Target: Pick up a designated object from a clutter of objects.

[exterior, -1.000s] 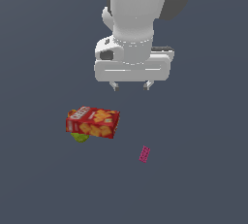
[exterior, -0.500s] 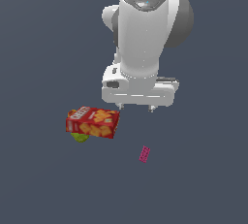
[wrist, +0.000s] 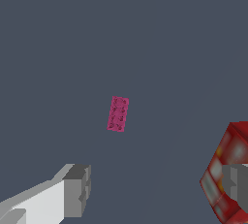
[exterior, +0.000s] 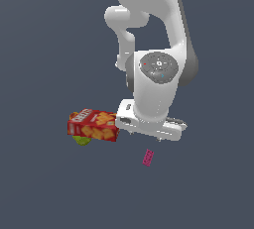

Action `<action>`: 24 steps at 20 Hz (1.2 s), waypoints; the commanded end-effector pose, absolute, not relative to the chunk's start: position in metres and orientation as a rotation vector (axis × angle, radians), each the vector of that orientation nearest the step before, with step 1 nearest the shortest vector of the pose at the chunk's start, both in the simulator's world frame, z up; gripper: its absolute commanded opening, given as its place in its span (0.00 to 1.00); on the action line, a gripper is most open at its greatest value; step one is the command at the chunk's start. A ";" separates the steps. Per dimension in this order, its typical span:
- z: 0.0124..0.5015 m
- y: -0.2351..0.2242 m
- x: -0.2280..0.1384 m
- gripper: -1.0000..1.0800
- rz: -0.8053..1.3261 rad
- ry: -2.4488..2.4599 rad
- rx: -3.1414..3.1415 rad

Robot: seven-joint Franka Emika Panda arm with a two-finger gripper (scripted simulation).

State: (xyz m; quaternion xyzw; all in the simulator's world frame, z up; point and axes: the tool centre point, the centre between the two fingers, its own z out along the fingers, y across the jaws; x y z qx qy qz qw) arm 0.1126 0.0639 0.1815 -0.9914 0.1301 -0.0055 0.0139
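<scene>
The magenta brick (exterior: 148,157) lies flat on the dark grey floor, studs up, apart from the other objects. In the wrist view the brick (wrist: 117,114) lies ahead of the gap between my fingers. My gripper (exterior: 146,136) hangs just above the brick, open and empty, with short fingertips showing under the white hand. In the wrist view my gripper (wrist: 157,185) has its jaws wide apart. The red cracker box (exterior: 93,125) lies to the exterior view's left of the hand, close to one finger (wrist: 236,183). A green lumpy item (exterior: 82,140) peeks from under the box.
The red cracker box (wrist: 226,169) shows partly behind one finger in the wrist view. The dark grey floor (exterior: 208,188) spreads around the brick. The small yellow item is not in view.
The arm has swung down and toward the brick. The hand now sits much lower, just above the brick and beside the cracker box. The objects have not moved.
</scene>
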 end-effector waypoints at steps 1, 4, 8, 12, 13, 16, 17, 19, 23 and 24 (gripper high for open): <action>0.157 0.070 0.122 0.96 -0.012 0.466 -3.083; 0.130 0.077 0.129 0.96 -0.007 0.529 -3.078; 0.101 0.084 0.136 0.96 -0.003 0.595 -3.073; 0.080 0.089 0.140 0.96 -0.001 0.642 -3.070; 0.075 0.090 0.141 0.96 -0.001 0.651 -3.069; 0.066 0.092 0.142 0.96 0.000 0.670 -3.068; 0.065 0.093 0.142 0.96 0.000 0.674 -3.068; 0.062 0.093 0.142 0.96 0.000 0.678 -3.067; 0.061 0.093 0.142 0.96 0.002 0.675 -3.068; 0.060 0.093 0.142 0.96 0.002 0.675 -3.068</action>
